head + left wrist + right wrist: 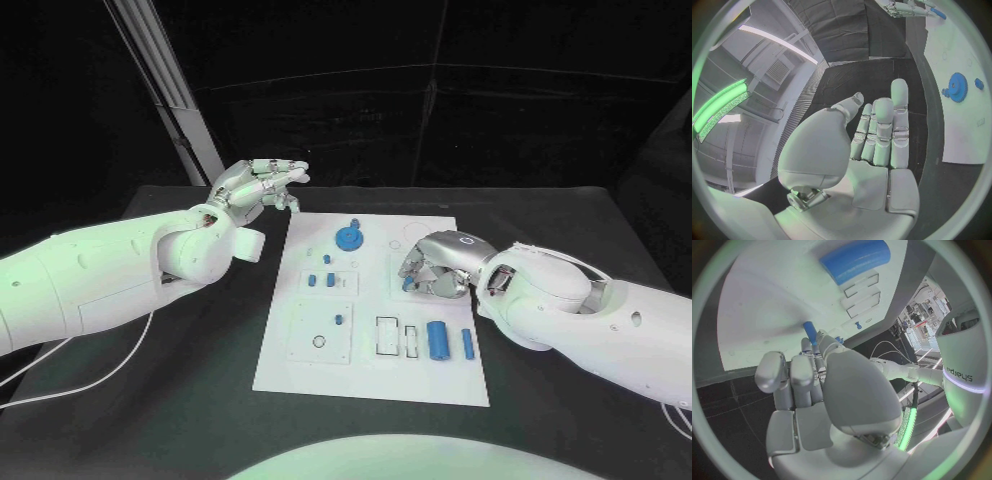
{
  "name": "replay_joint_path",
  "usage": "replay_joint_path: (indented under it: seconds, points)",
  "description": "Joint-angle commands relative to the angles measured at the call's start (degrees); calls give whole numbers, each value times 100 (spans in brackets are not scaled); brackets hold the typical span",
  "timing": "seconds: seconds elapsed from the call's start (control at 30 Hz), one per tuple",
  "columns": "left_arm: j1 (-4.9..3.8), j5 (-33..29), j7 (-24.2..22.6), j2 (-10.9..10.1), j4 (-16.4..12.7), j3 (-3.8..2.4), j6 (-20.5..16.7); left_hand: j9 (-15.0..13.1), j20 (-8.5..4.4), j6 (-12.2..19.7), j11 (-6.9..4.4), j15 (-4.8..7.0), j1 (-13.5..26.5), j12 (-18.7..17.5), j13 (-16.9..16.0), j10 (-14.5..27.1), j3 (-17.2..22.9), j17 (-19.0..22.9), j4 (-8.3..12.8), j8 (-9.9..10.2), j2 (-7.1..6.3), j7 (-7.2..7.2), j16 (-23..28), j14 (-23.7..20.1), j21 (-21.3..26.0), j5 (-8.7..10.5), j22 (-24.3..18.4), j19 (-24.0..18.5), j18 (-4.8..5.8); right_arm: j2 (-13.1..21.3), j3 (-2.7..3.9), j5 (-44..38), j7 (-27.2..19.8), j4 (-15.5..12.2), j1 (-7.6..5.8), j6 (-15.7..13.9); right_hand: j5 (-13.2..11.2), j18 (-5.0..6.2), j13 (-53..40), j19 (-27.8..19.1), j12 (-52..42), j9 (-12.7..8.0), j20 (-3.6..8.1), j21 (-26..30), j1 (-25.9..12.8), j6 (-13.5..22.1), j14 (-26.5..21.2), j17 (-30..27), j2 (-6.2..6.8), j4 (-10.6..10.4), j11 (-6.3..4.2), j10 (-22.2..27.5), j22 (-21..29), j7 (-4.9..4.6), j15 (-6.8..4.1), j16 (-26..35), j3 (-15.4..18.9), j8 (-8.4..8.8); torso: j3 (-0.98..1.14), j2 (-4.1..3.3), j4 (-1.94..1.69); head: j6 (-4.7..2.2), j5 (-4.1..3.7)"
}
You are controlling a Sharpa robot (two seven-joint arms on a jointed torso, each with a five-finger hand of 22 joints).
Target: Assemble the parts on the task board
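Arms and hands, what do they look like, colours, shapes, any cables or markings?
Both arms are smooth, rounded white shells. The left arm has a thin pale cable hanging beneath it; the right arm has one near its elbow. Each ends in a silver, segmented metal hand: left hand, right hand. The back of the right hand carries a small white ring mark, and the right wrist view shows grey lettering on a white shell.

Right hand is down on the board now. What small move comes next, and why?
Probably lift the right hand slightly: the right wrist view shows a small blue peg at its fingertips over the white board, though a firm grip isn't clear. The left hand hovers off the board, holding nothing.
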State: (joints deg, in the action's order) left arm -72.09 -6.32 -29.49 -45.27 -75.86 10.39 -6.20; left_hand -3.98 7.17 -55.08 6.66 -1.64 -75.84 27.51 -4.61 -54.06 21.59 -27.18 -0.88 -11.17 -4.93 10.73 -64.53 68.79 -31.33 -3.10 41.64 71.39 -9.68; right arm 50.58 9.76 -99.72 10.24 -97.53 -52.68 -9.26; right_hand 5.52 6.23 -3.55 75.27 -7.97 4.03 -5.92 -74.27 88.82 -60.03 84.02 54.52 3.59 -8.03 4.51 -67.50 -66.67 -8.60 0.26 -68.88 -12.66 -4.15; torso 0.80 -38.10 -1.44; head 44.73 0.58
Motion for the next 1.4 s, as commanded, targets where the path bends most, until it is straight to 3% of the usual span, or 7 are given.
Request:
replay_joint_path:
  seconds: [0.03, 0.37, 0.9, 1.0, 1.17, 1.4]
  points:
    - [-9, -15, -15, 10, 2, -4, 79, 4, 4, 28, 0, -1, 4, 13, 8, 50, 3, 10, 38, -30, 47, 13, 23, -30, 29, -21, -5, -26, -78, -15, 0, -111, 46, 4, -9, 184, -36, -87, -10, 53, 46, 9, 3, -44, 41, -90, 76, 22, 21, 9, -4, -93, -40, 1, -58, -45, -94, -24, 3, 1, 0, 16, -5]
    - [-9, -15, 18, 13, 10, -4, 105, 4, 4, 28, 0, -1, 4, 13, 8, 50, 3, 10, 38, -30, 47, 13, 23, -30, 29, -21, -5, -26, -78, -103, 1, -409, 228, 78, -8, 406, -79, -89, -5, 40, 190, -7, 10, -65, -21, -168, 58, 23, 171, 12, -10, -170, -64, 8, -59, -71, -353, 11, 0, 5, -3, 36, -10]
    - [-9, -15, 95, 11, 20, -4, 149, 5, 6, 34, 4, -3, 24, 26, 13, 58, -12, 47, 29, -37, 45, 18, 34, -47, 43, -19, -18, -26, -78, -188, 0, -544, 274, 116, -7, 433, -62, -88, -12, 30, 241, -9, 11, -69, -56, -201, 50, 23, 204, 5, -15, -221, -71, 20, -64, -80, -499, 19, 1, 7, 4, 46, -12]
    - [-9, -15, 95, 11, 20, -4, 152, 5, 6, 34, 4, -3, 24, 26, 13, 58, -12, 47, 29, -37, 45, 18, 34, -47, 43, -19, -18, -26, -78, -191, 0, -546, 224, 91, -6, 224, -144, -91, -20, 37, 256, 0, 20, -87, -21, -282, 52, 46, 175, 47, -27, -313, -95, 19, -77, -103, -687, 1, 4, 7, 7, 48, -5]
    - [-9, -15, 93, 10, 28, -4, 153, 5, 6, 35, 4, -3, 24, 27, 14, 59, -12, 47, 28, -38, 45, 18, 34, -47, 44, -19, -19, -26, -77, -173, 0, -457, 76, 32, -5, -416, -203, -96, -28, 50, 265, 7, 30, -111, -59, -369, 56, 64, 161, 63, -40, -410, -125, 19, -85, -126, -848, -13, 4, 5, 7, 41, -4]
    - [-9, -15, 99, 4, 35, -4, 153, 5, 6, 36, 5, -4, 28, 29, 15, 61, -13, 48, 25, -39, 50, 18, 34, -49, 47, -19, -22, -27, -77, -42, 10, 147, -4, -67, -11, -593, -210, -97, -23, 46, 311, -1, 26, -114, -193, -375, 54, 62, 173, 4, -31, -414, -128, 11, -78, -133, -939, 9, -5, 9, -3, 29, 1]
